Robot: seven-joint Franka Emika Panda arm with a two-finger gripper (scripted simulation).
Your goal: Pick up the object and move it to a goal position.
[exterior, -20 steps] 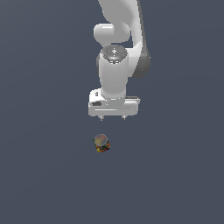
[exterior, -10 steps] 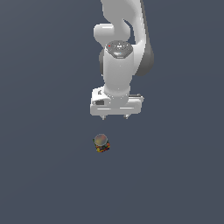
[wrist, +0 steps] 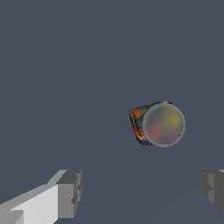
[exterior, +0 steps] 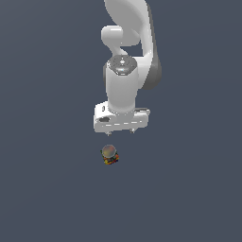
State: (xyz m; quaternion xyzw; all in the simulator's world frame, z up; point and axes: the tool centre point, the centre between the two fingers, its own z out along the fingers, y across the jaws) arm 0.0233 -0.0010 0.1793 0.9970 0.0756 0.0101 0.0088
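Hovering above the object (exterior: 109, 155), gripper (exterior: 121, 133) pointing straight down, nothing held; fingers (wrist: 69, 194) standing spread wide apart in the wrist view, gap far wider than the item. Object resting on the plain grey floor (exterior: 47, 189), sitting at roughly 7 o'clock from the gripper in the exterior view, near but clearly apart; grey rounded top facing up, mottled red-yellow-dark body showing below it. In the wrist view, lying not between the fingertips but off the line joining them, so alignment judged incomplete. Goal position not visible in either view; possibly outside the frames.

Risks from here: descending without first centring, bringing one finger down onto the rounded cap and knocking the item aside; closing on the curved top rather than the body, squeezing it out; object being so small, grasping too high and missing altogether.
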